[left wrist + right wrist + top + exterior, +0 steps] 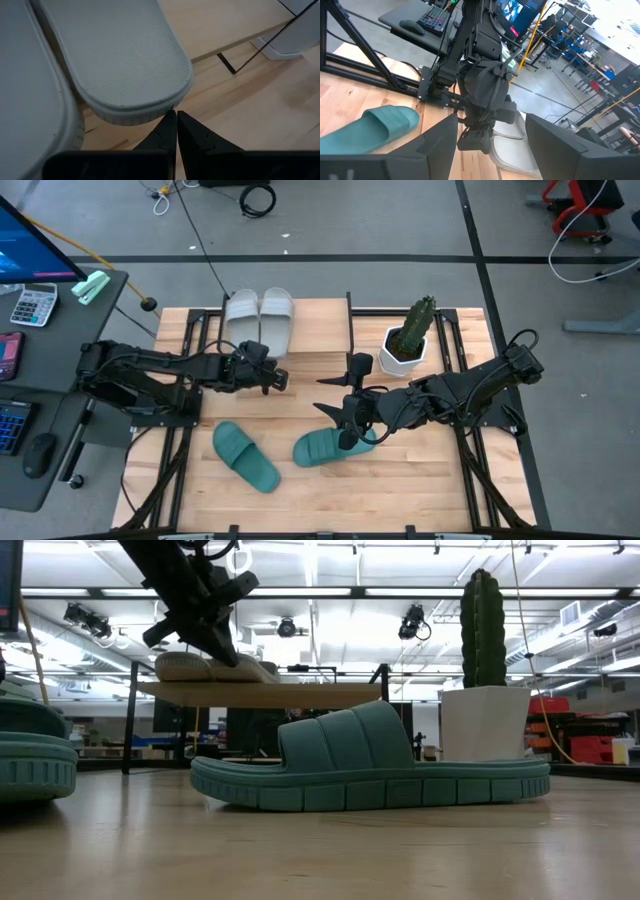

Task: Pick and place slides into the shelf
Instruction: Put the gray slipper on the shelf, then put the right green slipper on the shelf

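On the slatted wooden tabletop (420, 480), two pale slides (259, 317) lie on the shelf (260, 693) just ahead of the left gripper's (176, 116) pressed-together fingers, while one of two ribbed teal slides (285, 454) lies below the right gripper's (340, 410) spread fingers.

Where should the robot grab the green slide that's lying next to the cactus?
Probably the wide strap of the green slide. It arches up off the sole, as the low view shows, so one finger can slip under it and one press on top. The right gripper hangs open well above it, so coming straight down looks easiest. The cactus pot stands clear.
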{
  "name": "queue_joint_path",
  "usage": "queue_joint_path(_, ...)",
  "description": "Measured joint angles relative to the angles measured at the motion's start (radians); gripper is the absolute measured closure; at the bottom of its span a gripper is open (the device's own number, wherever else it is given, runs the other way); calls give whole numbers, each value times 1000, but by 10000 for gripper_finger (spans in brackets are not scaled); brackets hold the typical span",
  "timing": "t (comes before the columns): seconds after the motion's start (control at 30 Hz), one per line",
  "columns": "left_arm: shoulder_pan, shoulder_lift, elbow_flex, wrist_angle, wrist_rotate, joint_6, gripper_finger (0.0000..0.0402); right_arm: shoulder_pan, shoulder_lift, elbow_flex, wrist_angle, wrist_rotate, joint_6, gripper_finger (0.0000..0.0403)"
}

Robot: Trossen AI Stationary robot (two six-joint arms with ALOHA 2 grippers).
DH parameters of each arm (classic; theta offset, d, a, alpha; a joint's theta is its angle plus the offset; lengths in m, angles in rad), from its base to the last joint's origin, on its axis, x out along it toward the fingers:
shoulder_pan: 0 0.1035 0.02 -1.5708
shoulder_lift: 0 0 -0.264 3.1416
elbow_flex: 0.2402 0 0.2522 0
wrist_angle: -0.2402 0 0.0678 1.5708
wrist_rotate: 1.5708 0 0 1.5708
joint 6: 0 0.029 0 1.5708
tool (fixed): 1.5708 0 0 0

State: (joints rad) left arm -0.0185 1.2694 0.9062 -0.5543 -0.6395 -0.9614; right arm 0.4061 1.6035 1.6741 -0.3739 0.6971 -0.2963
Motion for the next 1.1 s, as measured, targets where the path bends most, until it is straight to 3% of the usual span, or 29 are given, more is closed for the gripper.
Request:
queue_joint_path(0.43, -31, -10, 0, 2, 13, 8, 387, 0, 0, 0, -54, 0, 37, 163)
queue_joint_path(0.67, -48, -80, -1, 6, 19, 16, 382, 3, 0, 0, -78, -33, 61, 163)
queue_joint_path(0.83, -138, -178, 1, -47, 75, -35, 388, 29, 0, 0, -187, -52, 134, 163)
queue_joint_path(1.1, -363, -251, 0, -106, 150, -157, 389, 67, -1, -26, -475, -121, 420, 163)
